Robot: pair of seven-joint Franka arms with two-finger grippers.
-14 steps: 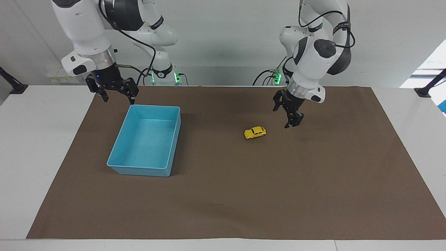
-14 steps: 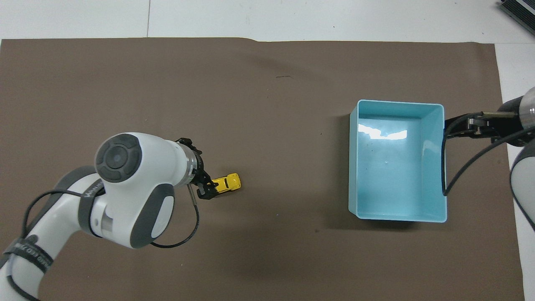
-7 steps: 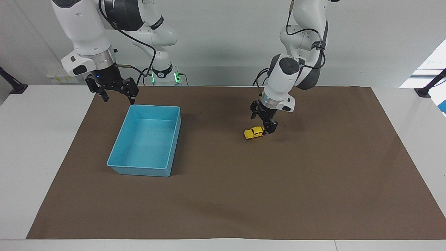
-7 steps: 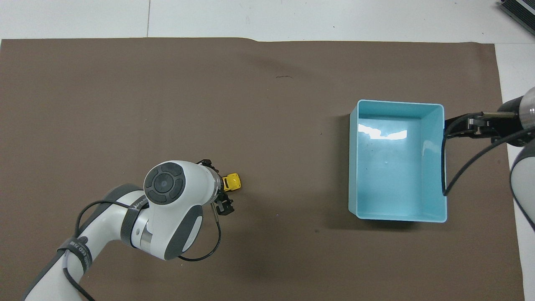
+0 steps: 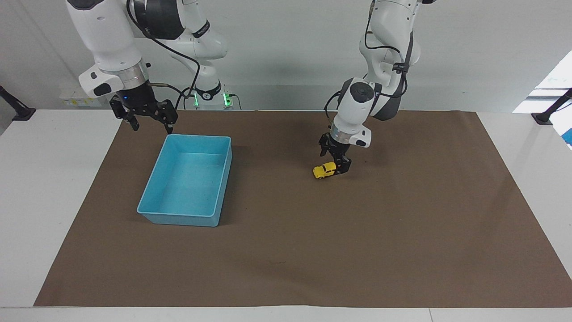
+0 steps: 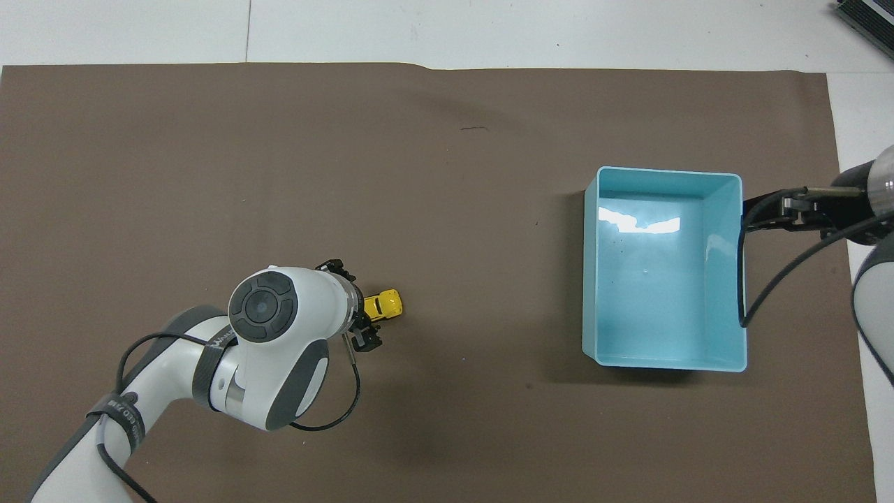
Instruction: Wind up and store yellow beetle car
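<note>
Yellow beetle car (image 5: 324, 170) sits on brown mat (image 5: 286, 250) mid-surface, at 3 o'clock of blue bin (image 5: 152, 197) in facing view. Left claw (image 5: 338, 168) down at car's rear end, touching it; open, not pinching. Right claw (image 5: 149, 123) waits w/ fingers spread, above bin's corner nearest the robots.

I see open mat (image 5: 380, 232) all round the car (image 5: 324, 170); only the left end effector (image 5: 338, 166) crowds it. Bin (image 5: 187, 181) sits well apart, right end effector (image 5: 149, 117) over its corner.
</note>
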